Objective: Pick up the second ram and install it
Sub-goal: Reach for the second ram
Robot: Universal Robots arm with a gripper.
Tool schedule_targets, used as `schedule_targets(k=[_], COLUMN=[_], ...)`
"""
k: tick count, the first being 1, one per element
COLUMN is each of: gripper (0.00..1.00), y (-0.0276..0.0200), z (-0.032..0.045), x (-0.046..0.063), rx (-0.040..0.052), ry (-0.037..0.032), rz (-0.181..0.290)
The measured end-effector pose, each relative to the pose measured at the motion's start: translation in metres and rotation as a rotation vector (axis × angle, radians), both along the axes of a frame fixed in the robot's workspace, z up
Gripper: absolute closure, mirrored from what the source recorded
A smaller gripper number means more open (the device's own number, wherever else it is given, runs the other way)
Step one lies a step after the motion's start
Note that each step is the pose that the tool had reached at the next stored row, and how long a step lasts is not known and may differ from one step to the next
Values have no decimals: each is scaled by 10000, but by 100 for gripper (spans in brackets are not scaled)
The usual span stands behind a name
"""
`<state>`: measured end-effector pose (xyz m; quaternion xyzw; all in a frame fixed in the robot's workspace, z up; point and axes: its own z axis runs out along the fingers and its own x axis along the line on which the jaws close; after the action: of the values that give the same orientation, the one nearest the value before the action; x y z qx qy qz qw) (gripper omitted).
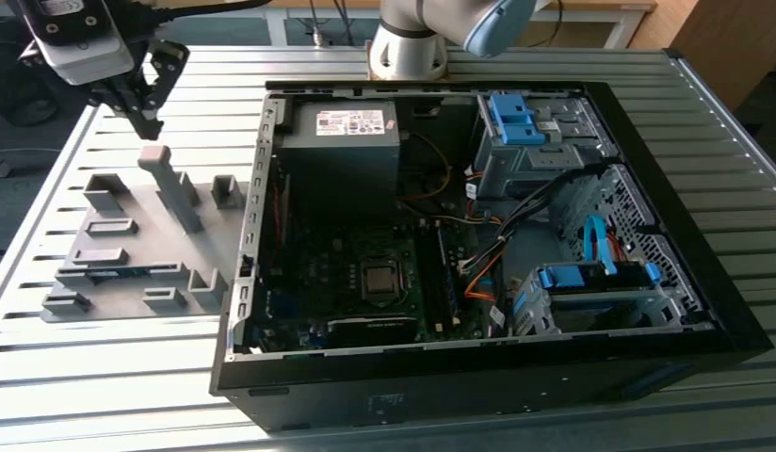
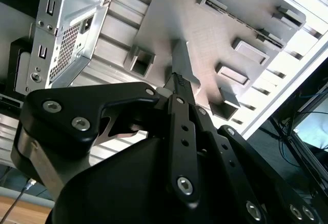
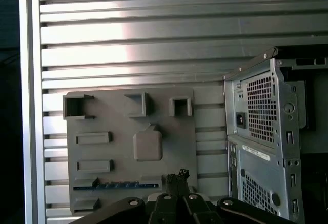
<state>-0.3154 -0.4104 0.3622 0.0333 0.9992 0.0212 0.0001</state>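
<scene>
The second ram [image 1: 118, 274] is a thin blue-green stick lying in a slot near the front edge of the grey fixture plate [image 1: 137, 235], at the exterior view's left. The first wrist view shows the ram [image 3: 115, 185] as a bluish strip on the plate [image 3: 174, 131]. My gripper [image 1: 148, 127] hangs above the plate's far end, over a tall grey post [image 1: 174, 188], well apart from the ram. Its fingers [image 3: 177, 175] are pressed together with nothing between them, and the second wrist view shows the gripper [image 2: 180, 78] the same way.
An open black computer case [image 1: 689, 282] lies on the slatted metal table [image 1: 112, 395] beside the plate, with the motherboard [image 1: 363, 273], power supply [image 1: 344, 127] and blue drive clips [image 1: 514, 118] inside. The case's rear panel [image 3: 261, 126] sits close to the plate. The arm's base [image 1: 407, 47] stands behind the case.
</scene>
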Motion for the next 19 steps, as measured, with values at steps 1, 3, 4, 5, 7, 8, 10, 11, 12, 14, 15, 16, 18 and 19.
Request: schedule_targets(k=[1, 3, 4, 5, 7, 8, 10, 11, 12, 14, 15, 16, 18, 19], gripper=[89, 89, 89, 89, 89, 89, 89, 89, 89, 89, 89, 89, 89, 89], y=[-13, -38, -48, -55, -62, -64, -67, -68, -69, -72, -73, -74, -75, -76], z=[-1, -3, -4, -6, -7, -8, -9, -9, -10, -11, -11, -12, -13, -13], x=[-5, -15, -21, -29, -51, -64, -90, -101, -113, -131, -138, -145, -159, -166], rx=[0, 1, 1, 1, 1, 1, 1, 1, 0, 0, 1, 0, 1, 1], ry=[5, 14, 18, 20, 25, 25, 27, 28, 30, 35, 37, 40, 43, 44], rz=[0, 1, 1, 0, -1, 0, 0, 1, 1, 0, 0, 0, 0, 0])
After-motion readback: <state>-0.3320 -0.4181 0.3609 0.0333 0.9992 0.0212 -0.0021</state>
